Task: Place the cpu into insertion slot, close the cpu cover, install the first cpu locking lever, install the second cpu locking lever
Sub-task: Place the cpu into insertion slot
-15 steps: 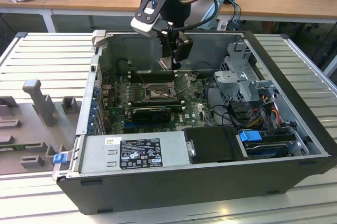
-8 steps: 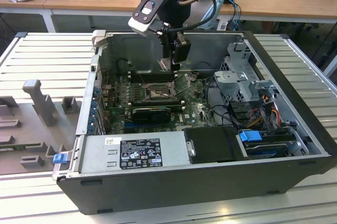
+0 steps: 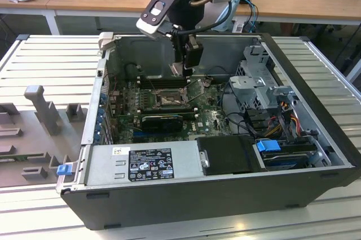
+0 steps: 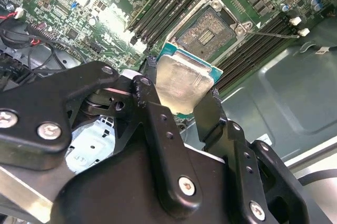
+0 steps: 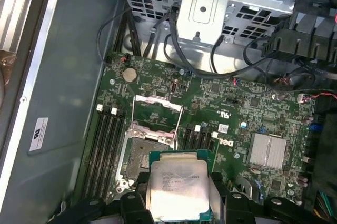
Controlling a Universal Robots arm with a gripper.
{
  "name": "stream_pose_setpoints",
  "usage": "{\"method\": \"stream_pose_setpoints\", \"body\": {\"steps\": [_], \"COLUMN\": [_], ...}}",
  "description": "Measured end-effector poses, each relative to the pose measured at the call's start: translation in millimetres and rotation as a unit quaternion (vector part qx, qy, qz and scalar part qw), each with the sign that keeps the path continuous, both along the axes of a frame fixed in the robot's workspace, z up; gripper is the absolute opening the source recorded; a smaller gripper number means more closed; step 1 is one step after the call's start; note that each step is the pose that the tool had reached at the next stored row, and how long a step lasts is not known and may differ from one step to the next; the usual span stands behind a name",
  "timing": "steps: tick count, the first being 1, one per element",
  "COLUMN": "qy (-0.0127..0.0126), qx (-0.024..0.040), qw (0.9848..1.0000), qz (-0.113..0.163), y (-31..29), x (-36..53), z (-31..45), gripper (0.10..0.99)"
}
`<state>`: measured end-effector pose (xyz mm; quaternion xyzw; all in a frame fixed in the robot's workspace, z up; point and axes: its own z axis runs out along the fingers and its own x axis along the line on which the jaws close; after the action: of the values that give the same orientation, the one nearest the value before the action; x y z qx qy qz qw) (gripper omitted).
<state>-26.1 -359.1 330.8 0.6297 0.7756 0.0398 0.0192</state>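
Note:
My gripper (image 3: pixel 188 72) reaches down into the open computer case and is shut on the cpu (image 4: pixel 184 79), a flat square chip with a pale metal lid and green edge. It holds the chip by two opposite edges between its black fingers (image 4: pixel 151 84). In both wrist views the cpu (image 5: pixel 176 187) hangs above the green motherboard, beside the insertion slot (image 5: pixel 138 153) and not in it. The insertion slot (image 4: pixel 208 28) lies bare, its grey-tan centre showing. The cpu cover (image 5: pixel 158 101) is swung up and open on the slot's far side. A thin wire lever (image 4: pixel 271 34) sticks out next to the slot.
Long black memory slots (image 5: pixel 105 145) flank the socket. A metal drive cage (image 5: pixel 210 3) with black cables (image 5: pixel 221 69) stands close by, and a silver heatsink (image 5: pixel 267 150) sits on the board. The case walls (image 3: pixel 271 54) and the power supply (image 3: pixel 144 164) box in the motherboard.

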Motion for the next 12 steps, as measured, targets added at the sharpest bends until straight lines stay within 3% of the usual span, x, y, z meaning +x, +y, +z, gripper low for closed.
{"method": "stream_pose_setpoints", "body": {"steps": [12], "qy": [0.0], "qx": [0.0], "qw": [0.9996], "qz": [-0.027], "y": [0.0], "x": [0.0], "z": [-1.4], "gripper": [0.525]}}
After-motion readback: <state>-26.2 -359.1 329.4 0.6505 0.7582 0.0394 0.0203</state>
